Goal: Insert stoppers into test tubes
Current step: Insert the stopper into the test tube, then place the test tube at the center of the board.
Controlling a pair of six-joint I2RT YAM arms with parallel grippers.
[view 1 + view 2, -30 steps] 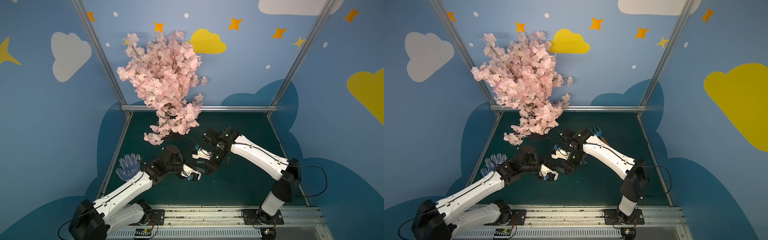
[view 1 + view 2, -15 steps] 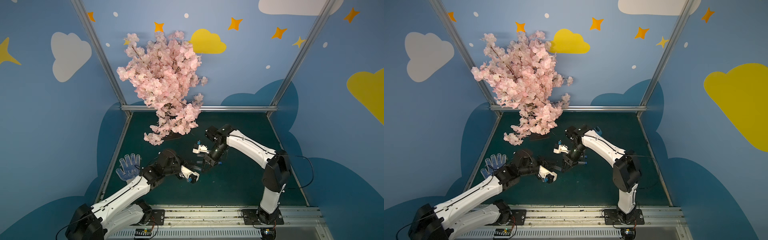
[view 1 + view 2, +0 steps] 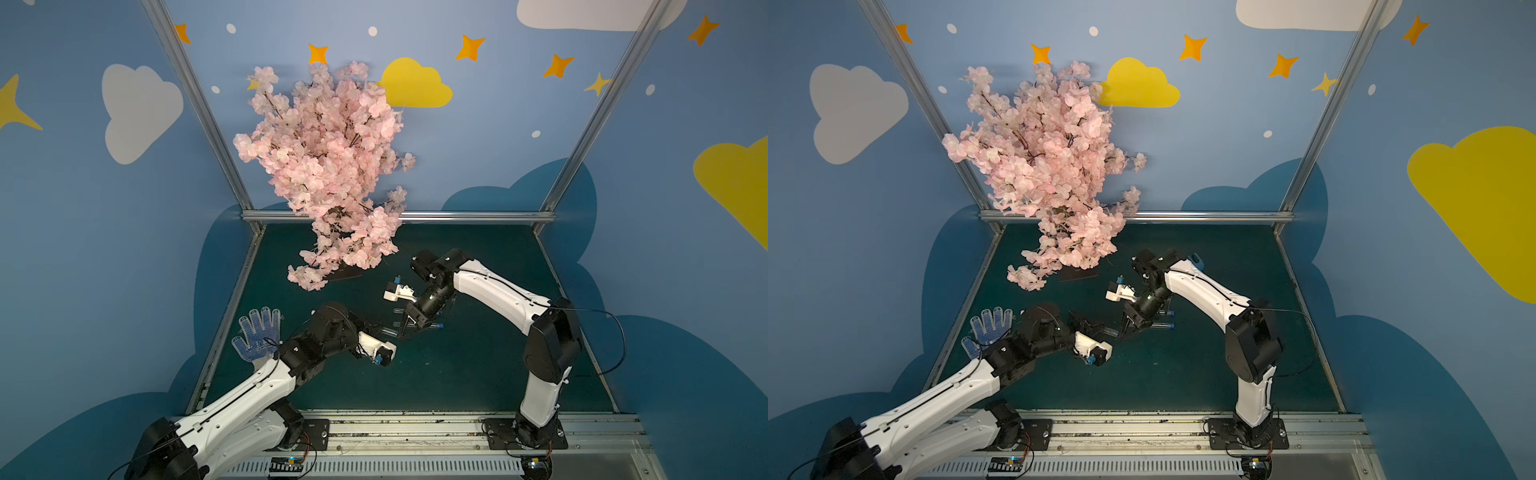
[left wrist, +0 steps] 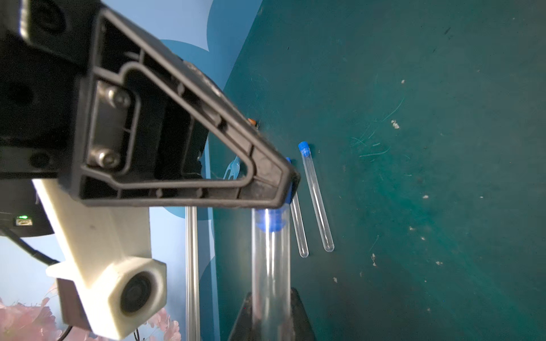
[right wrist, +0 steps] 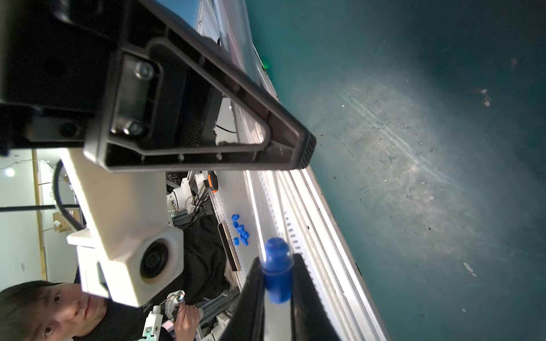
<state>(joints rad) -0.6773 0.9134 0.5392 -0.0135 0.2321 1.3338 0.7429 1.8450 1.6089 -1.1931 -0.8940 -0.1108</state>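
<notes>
left hand (image 4: pixel 270 313) clenched on a tube (image 4: pixel 270 265), mid-bench | right hand (image 5: pixel 276 265) clenched on a blue stopper (image 5: pixel 276 251), at that tube's mouth | two capped tubes (image 4: pixel 316 197) lying side by side on the bench (image 4: pixel 413 177), just right

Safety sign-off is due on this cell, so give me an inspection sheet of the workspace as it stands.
Surface: dark green mat, scuffed, with pale specks.
Job's things: one test tube held off the mat with a blue stopper at its mouth; a second tube and a third tube lie side by side on the mat, each blue-capped.
Clutter: dotted glove, blossom tree, garden fork mostly hidden behind the right arm.
Grippers: left gripper shut on the held test tube; right gripper shut on the stopper.
Cables: black cable loops beside the right arm, away from the tubes.
Surroundings: blue cloud-painted walls; loose stoppers and a person outside the cell.
</notes>
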